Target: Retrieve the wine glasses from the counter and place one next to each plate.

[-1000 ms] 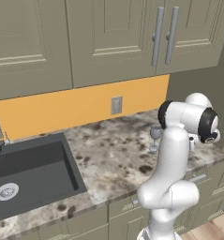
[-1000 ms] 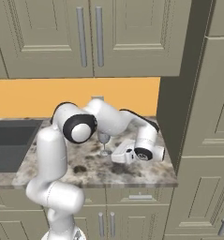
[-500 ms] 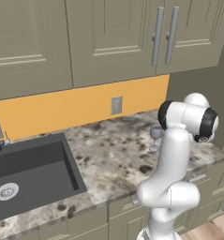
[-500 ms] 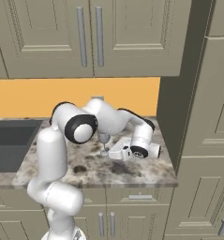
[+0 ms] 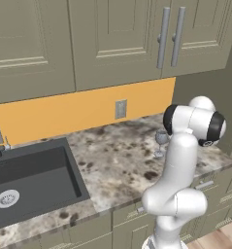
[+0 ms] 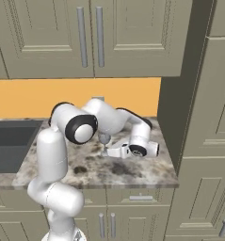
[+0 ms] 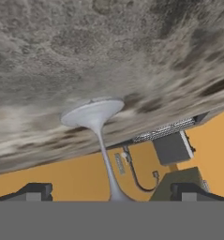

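My gripper [image 7: 111, 190], jaws wide apart, straddles a wine glass [image 7: 100, 140] stem on the counter [image 7: 108, 51]; contact looks unlikely.

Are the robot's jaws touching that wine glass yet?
Apart. The hand view shows the wine glass stem midway between the open gripper fingertips, with clear gaps on both sides.

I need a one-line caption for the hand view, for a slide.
Open gripper lined up on the stem of a wine glass standing on the speckled stone counter.
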{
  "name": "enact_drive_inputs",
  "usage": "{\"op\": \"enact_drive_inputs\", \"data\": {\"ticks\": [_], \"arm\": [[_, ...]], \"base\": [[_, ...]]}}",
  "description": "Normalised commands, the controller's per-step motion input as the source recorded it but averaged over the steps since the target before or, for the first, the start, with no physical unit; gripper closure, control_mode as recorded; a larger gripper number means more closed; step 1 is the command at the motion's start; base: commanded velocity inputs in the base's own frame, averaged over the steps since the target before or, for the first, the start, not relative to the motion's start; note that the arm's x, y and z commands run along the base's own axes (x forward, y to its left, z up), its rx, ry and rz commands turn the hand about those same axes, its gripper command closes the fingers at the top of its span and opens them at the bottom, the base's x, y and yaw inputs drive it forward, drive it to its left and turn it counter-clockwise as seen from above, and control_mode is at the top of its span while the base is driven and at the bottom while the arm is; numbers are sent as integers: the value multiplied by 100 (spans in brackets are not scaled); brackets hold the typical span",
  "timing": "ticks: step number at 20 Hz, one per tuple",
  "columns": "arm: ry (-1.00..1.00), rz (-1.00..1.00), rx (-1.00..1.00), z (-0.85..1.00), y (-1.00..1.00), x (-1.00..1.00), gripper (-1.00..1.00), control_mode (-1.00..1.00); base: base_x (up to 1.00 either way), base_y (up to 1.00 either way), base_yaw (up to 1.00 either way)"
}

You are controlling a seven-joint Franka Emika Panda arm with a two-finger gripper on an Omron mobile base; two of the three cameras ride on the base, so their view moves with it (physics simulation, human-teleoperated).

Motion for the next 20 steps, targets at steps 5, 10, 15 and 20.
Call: {"op": "enact_drive_inputs", "data": {"ticks": [5, 10, 15, 20], "arm": [[7, 0, 0, -18, 7, 1, -100, -100], [1, 0, 0, -11, 3, 0, -100, -100], [0, 0, 0, -7, 7, 10, -100, -100], [0, 0, 0, -9, 14, 18, -100, -100]], "base": [[0, 0, 0], [0, 0, 0], [0, 0, 0], [0, 0, 0]]}}
